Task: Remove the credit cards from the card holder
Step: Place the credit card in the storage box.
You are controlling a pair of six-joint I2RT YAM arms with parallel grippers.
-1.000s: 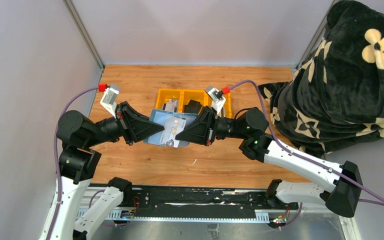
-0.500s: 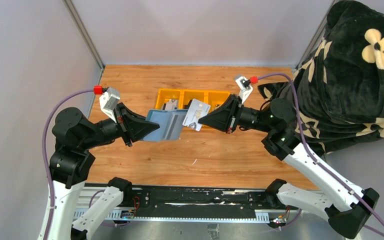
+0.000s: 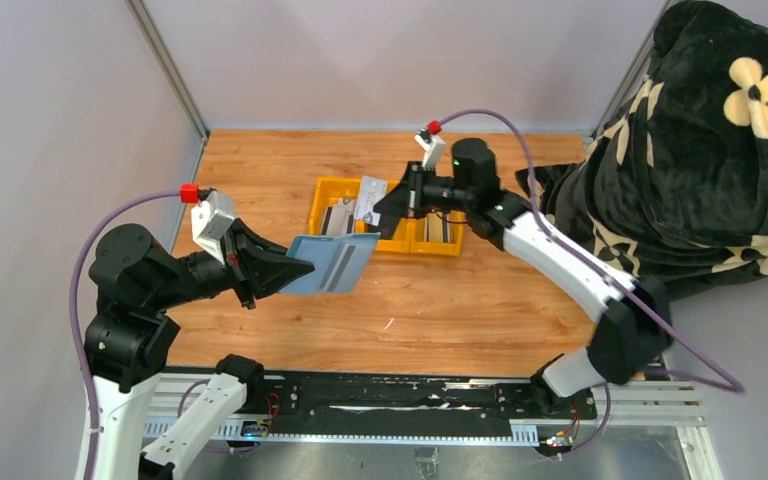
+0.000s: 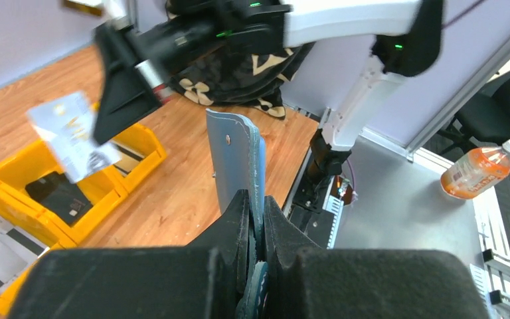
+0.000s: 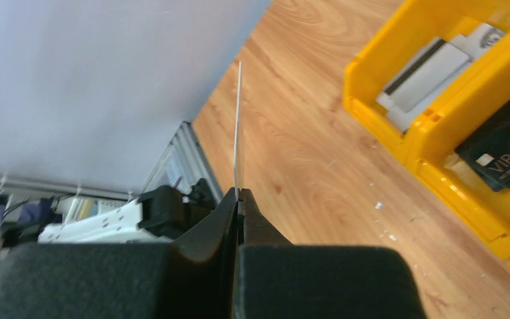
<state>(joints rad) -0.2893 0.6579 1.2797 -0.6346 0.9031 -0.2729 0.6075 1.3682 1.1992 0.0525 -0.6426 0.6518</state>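
Note:
My left gripper [image 3: 303,268] is shut on one end of the blue-grey card holder [image 3: 332,262] and holds it above the table; in the left wrist view the card holder [image 4: 238,156] stands upright from the gripper [image 4: 257,205]. My right gripper [image 3: 388,206] is shut on a white credit card [image 3: 369,198], clear of the holder and over the left end of the yellow tray [image 3: 430,247]. The card also shows in the left wrist view [image 4: 72,136] and edge-on in the right wrist view [image 5: 239,119]. Whether more cards sit inside the holder is hidden.
The yellow tray [image 5: 378,119] holds pale cards with a black stripe [image 5: 422,73] in one compartment and a black VIP card [image 5: 505,149] in the middle one. A black flowered blanket [image 3: 700,150] lies at the right. Grey walls close the back and left.
My right gripper has pulled the white card free of the holder and carried it back over the yellow tray. My left gripper has drawn the holder slightly left.

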